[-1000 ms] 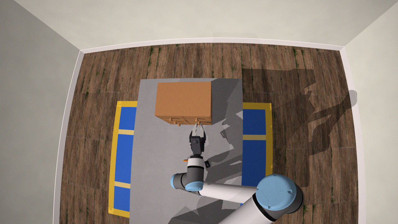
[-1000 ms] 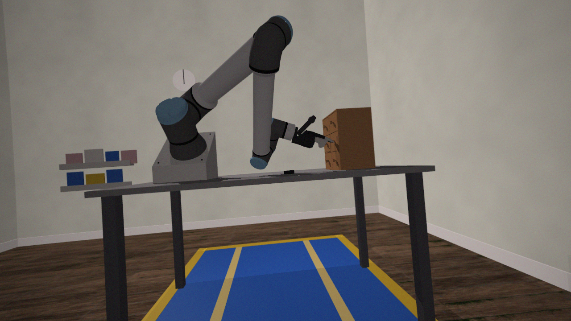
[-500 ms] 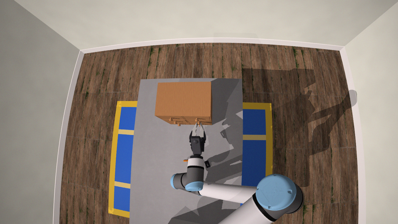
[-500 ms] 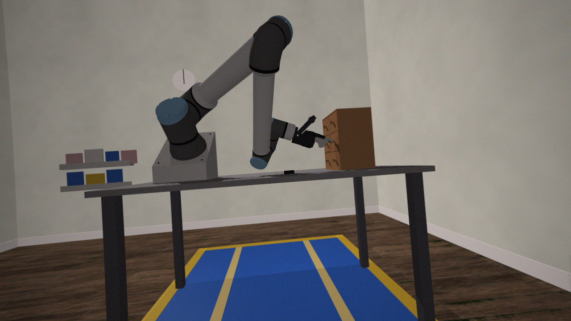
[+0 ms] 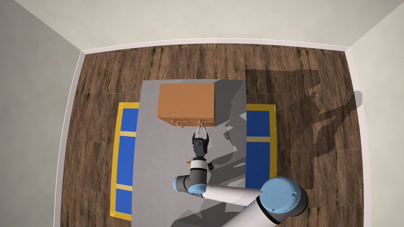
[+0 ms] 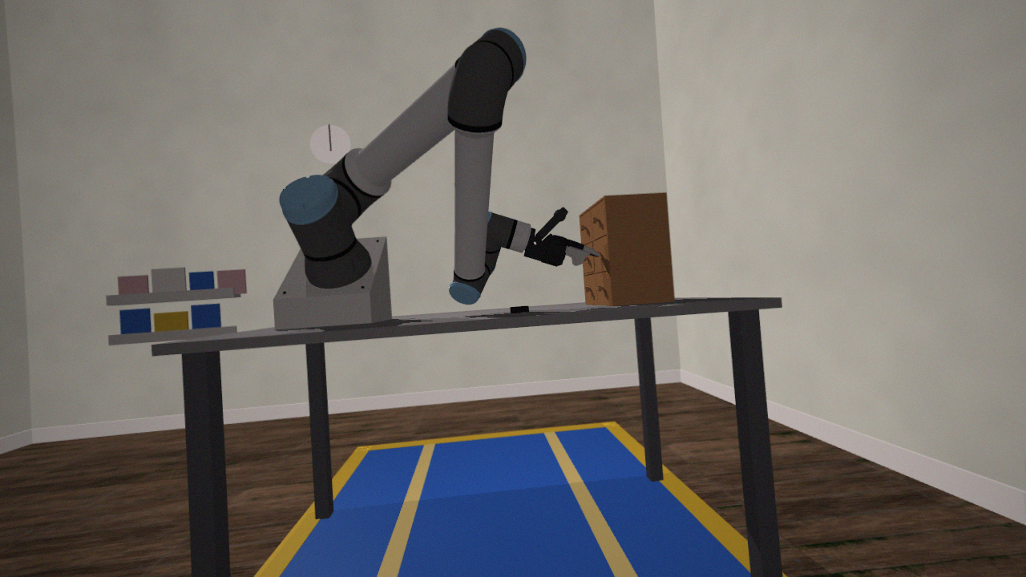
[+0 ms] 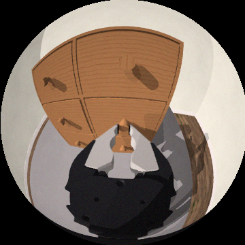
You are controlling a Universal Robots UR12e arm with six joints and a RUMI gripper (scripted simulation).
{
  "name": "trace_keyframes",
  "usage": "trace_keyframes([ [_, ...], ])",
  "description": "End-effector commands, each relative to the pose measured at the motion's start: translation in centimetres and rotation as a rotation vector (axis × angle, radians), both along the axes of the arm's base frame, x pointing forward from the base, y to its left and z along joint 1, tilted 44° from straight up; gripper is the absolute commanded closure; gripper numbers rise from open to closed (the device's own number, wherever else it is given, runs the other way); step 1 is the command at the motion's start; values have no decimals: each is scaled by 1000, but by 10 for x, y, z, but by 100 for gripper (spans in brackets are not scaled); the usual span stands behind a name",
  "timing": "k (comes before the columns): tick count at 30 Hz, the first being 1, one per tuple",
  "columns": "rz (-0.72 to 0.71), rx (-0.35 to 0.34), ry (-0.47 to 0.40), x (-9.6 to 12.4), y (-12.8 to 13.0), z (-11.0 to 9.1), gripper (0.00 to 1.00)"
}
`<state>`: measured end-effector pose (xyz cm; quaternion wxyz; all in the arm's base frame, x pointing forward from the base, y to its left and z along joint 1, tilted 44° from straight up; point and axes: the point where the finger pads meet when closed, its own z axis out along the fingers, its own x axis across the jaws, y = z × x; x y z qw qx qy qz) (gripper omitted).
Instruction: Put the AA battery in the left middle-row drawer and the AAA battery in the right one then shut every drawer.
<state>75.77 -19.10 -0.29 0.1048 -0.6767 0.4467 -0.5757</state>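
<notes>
Because the gripper (image 5: 201, 125) (image 6: 598, 254) (image 7: 124, 125) was narrowed onto the middle-right knob (image 7: 124, 124), overlong pulling could have freed its stopless drawer or dragged the chest (image 5: 186, 100) (image 6: 638, 251) (image 7: 102, 82) from the counter's (image 5: 158, 169) (image 6: 717, 304) (image 7: 54, 160) far edge; neither battery was discernible.

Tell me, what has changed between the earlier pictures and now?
Nothing visibly changed: the gripper stays closed on the middle-right drawer knob, and the chest stands where it did.
</notes>
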Motion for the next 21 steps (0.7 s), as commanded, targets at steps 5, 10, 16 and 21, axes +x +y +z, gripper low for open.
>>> trace_keyframes([
  [5, 1, 0, -1, 0, 1, 0, 93],
  [10, 1, 0, -1, -1, 1, 0, 93],
  [16, 1, 0, -1, -1, 1, 1, 93],
  [21, 1, 0, -1, -2, 1, 1, 93],
])
